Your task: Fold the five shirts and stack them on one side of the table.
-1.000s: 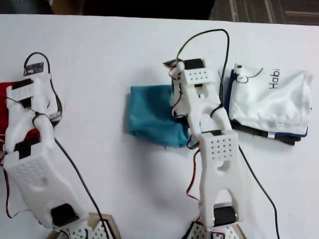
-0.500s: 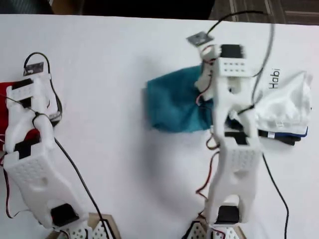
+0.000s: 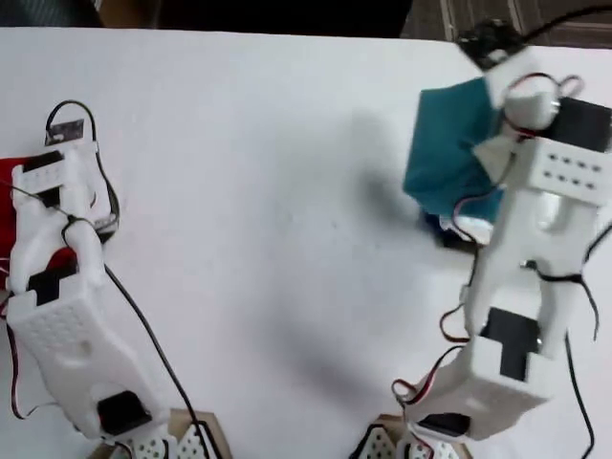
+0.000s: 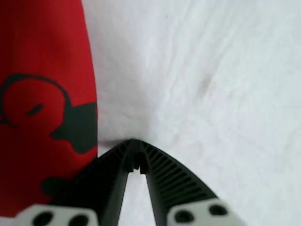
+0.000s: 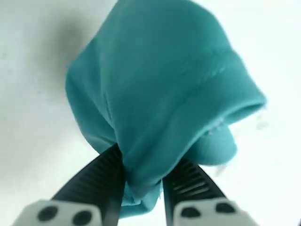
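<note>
High view: the flat white table [image 3: 249, 143] carries 2 white plastic arms with black motors. The left arm [image 3: 57, 287] sits at the table's left edge, lying over a flat red cloth shirt [image 3: 11, 182] that shows on both sides of it. The right arm [image 3: 521, 287] stretches toward the far right corner. A bunched teal cloth shirt [image 3: 445, 158] hangs from its far end and throws a soft shadow on the table beside it. Just under the teal shirt's near edge we note a small patch of dark blue cloth [image 3: 442, 229], close against the right arm; what it belongs to we cannot tell. Left wrist view: the left gripper [image 4: 136, 162] has its 2 black ribbed fingers pressed together at the tips with nothing between them. The tips sit over bare table, just beside the straight edge of the red shirt [image 4: 42, 70], which bears a dark printed figure. One finger overlaps that edge in this view; whether it touches the cloth we cannot tell. Right wrist view: the right gripper [image 5: 141, 174] pinches a gathered fold of the teal shirt [image 5: 155, 80] between its 2 black fingers. The cloth balloons out past the fingertips in a rounded bundle with a stitched hem curling along one side, and white table lies behind it.
</note>
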You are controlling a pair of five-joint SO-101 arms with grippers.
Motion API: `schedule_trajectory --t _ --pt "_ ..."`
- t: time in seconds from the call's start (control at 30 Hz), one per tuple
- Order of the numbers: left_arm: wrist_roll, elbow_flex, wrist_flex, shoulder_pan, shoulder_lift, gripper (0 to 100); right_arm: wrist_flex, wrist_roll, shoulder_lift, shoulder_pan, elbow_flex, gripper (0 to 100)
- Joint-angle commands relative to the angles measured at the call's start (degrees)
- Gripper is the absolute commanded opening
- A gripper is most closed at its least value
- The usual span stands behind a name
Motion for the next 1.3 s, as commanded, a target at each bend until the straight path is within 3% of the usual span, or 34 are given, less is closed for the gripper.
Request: schedule_trajectory --t 0.0,0.3,0.57,0.9,1.1,1.27 --pt "0.4 -0.8 -2.5 1.6 -0.4 3 -0.3 4.0 -3.7 5.7 -0.4 2.0" --pt "0.4 -0.7 -2.5 1.6 -0.4 3 -8.7 9.7 3.6 14.1 0.1 2.0" --pt "0.4 -0.7 -2.5 1.6 -0.4 3 -12.0 9.7 16.7 15.1 -0.4 2.0" --pt "0.4 -0.7 -2.5 1.6 -0.4 3 -16.0 9.4 18.6 15.2 -0.7 2.6" --pt "0.4 -0.7 -2.5 1.6 -0.4 3 -14.1 7.5 18.8 16.9 -8.2 20.3" --pt "0.4 -0.7 -2.5 1.6 -0.4 3 -13.8 1.8 18.7 18.3 -15.9 19.9"
